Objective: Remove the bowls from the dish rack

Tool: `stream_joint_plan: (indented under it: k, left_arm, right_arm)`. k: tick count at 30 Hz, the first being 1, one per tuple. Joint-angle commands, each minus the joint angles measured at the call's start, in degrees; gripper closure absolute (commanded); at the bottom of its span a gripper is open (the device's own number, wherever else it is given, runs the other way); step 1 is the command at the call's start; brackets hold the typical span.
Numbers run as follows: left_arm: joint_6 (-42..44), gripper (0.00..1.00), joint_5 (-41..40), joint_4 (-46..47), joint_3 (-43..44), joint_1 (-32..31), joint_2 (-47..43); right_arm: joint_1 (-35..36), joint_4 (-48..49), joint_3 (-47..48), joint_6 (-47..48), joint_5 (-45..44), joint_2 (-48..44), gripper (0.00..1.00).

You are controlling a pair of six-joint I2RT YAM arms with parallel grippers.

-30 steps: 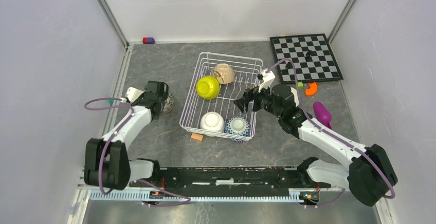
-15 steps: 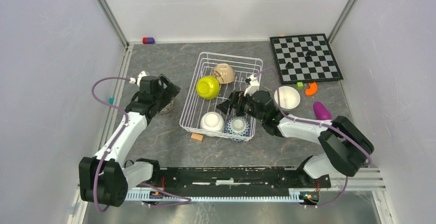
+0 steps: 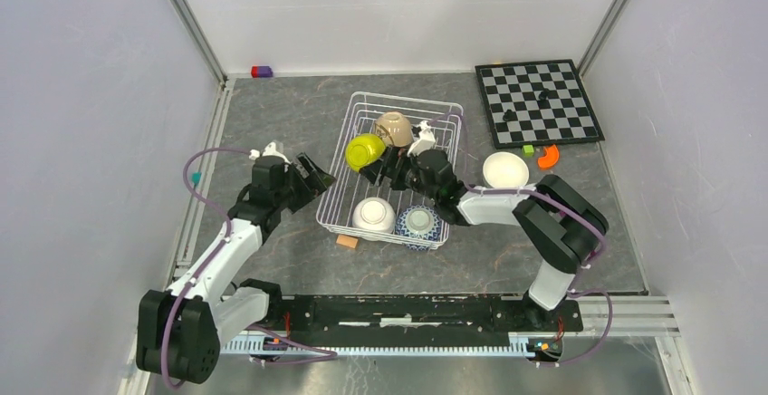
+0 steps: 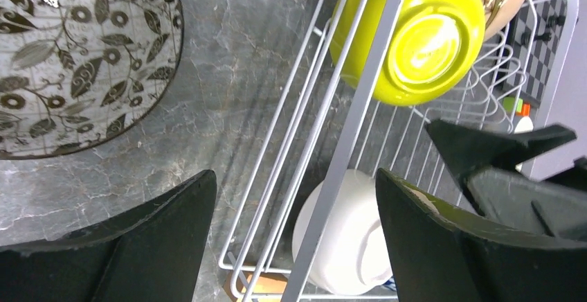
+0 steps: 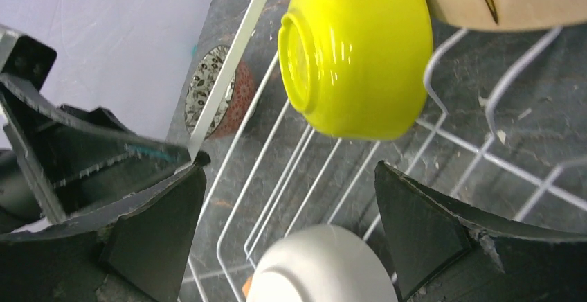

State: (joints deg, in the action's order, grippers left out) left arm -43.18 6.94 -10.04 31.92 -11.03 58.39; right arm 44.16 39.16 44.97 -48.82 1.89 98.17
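The white wire dish rack point(image 3: 453, 110) holds a yellow-green bowl point(image 3: 365, 151), a tan bowl point(image 3: 393, 128), a white bowl point(image 3: 373, 215) and a blue-and-white bowl point(image 3: 418, 223). Another white bowl point(image 3: 505, 170) stands on the table to its right. A leaf-patterned bowl with a reddish outside point(image 4: 69, 59) stands left of the rack. My left gripper point(image 3: 315, 172) is open and empty at the rack's left rim point(image 4: 360, 122), above the white bowl point(image 4: 346, 243). My right gripper point(image 3: 377, 168) is open and empty inside the rack, just below the yellow-green bowl point(image 5: 353, 52).
A chessboard point(image 3: 539, 101) lies at the back right, with an orange piece point(image 3: 547, 156) and a green cube point(image 3: 528, 149) near it. A small orange block point(image 3: 346, 241) lies at the rack's front left corner. A red-and-blue block point(image 3: 261, 72) sits by the back wall.
My right gripper moved left from the right side of the rack to beside the yellow-green bowl. My left gripper moved right from the patterned bowl to the rack's left rim.
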Motion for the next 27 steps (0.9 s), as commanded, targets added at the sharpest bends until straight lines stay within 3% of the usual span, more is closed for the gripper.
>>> stream_joint_plan:
  k: [1,14,27]
  left_arm:
    - [2.8,0.1,3.8,3.4,-1.7,-0.5,-1.0]
    - [2.2,0.16,5.7,5.4,-4.1,-1.8,-2.1]
    - [2.5,0.21,6.3,5.6,-4.4,-2.0,-3.1]
  right_arm:
    - [0.3,1.7,5.9,-0.1,-3.7,4.2,0.02]
    - [1.5,-6.1,8.2,-0.1,-13.9,5.8,0.02]
    - [1.4,-3.2,15.2,1.0,-5.5,12.4,0.02]
